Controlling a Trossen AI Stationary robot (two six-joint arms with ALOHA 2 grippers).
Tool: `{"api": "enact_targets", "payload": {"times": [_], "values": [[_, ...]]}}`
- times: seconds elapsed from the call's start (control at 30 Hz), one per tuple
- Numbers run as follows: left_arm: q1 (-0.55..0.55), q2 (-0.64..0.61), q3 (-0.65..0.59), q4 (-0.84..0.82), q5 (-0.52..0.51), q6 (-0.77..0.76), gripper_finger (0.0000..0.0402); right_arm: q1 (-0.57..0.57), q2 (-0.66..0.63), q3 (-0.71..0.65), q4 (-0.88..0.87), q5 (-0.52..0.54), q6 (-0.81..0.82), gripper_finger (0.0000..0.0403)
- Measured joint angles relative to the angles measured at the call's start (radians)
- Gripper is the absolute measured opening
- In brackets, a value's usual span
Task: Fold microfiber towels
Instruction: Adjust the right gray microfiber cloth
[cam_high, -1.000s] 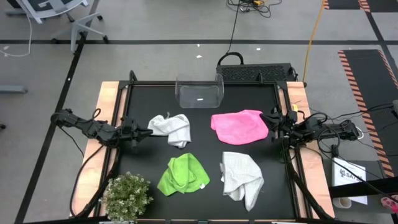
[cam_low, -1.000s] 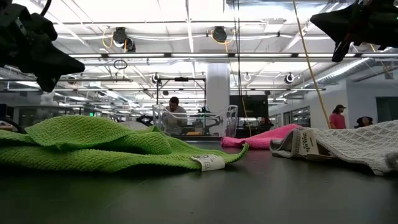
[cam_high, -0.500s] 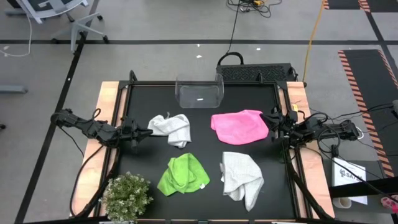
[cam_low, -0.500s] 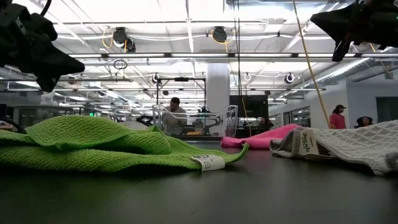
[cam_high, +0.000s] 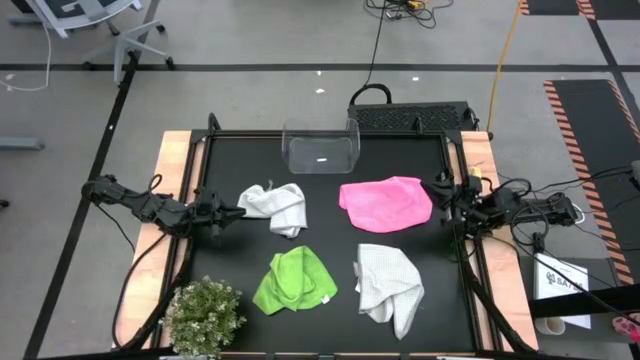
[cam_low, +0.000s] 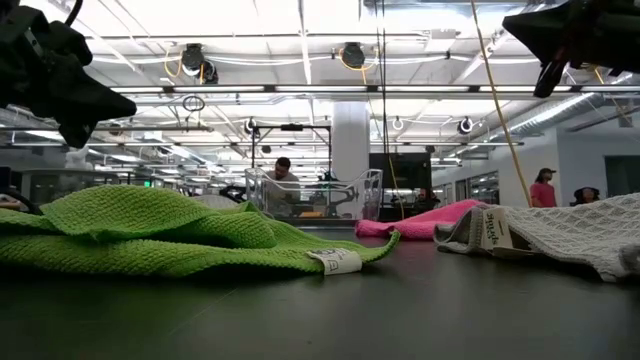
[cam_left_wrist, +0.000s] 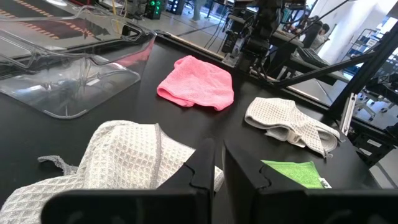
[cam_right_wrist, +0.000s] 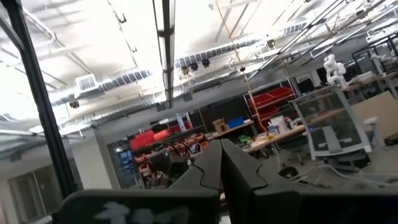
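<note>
White waffle towel (cam_high: 276, 206) lies crumpled on the black surface (cam_high: 330, 250) just ahead of the left gripper (cam_high: 237, 213), clenched on nothing (the nearer arm); right gripper (cam_high: 436, 190), likewise clenched empty, hangs beside the pink towel (cam_high: 385, 203).

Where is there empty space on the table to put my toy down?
Bare black mat shows between the clear plastic bin and the pink towel, and in the gap between the upper white towel and the pink towel. It is crowded around the lime green towel and lower white towel.
</note>
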Motion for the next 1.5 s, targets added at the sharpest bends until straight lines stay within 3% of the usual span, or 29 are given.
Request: {"api": "enact_targets", "payload": {"times": [0.1, 0.23, 0.47, 0.6, 0.73, 0.97, 1.1, 1.3, 1.4, 1.5], "values": [[0.0, 0.0, 0.0, 0.0, -0.006, 0.011, 0.0033, 0.0, 0.0, 0.0, 0.011, 0.002, -0.018, 0.0], [0.003, 0.0, 0.0, 0.032, -0.132, 0.065, 0.0033, 0.0, 0.0, 0.0, 0.013, 0.003, -0.021, 0.0], [0.002, 0.0, 0.0, 0.25, -0.253, -0.096, 0.0033, 0.0, 0.001, 0.0, 0.014, 0.087, 0.003, 0.0], [0.002, 0.0, 0.0, 0.346, -0.262, -0.082, 0.0033, -0.001, 0.003, 0.0, 0.014, 0.158, 0.028, 0.0], [0.002, 0.0, 0.0, 0.416, -0.281, 0.02, 0.0033, -0.001, 0.003, 0.0, 0.013, 0.163, 0.061, 0.0], [0.002, 0.007, 0.0, 0.489, -0.266, 0.005, 0.0033, -0.001, 0.006, 0.003, 0.018, 0.197, 0.105, 0.0], [0.002, 0.051, 0.0, 0.667, -0.261, 0.072, 0.0033, -0.001, 0.055, 0.057, 0.01, 0.189, 0.082, 0.0], [0.002, 0.192, 0.017, 0.939, -0.264, 0.317, 0.0033, -0.001, 0.283, 0.304, -0.012, 0.145, -0.08, 0.0], [0.002, 0.275, 0.084, 0.945, -0.297, 0.38, 0.0033, 0.0, 0.451, 0.483, -0.139, 0.129, -0.156, 0.0], [0.002, 0.355, 0.174, 0.891, -0.326, 0.447, 0.0033, 0.0, 0.623, 0.697, -0.393, 0.135, -0.171, 0.0007]]}}
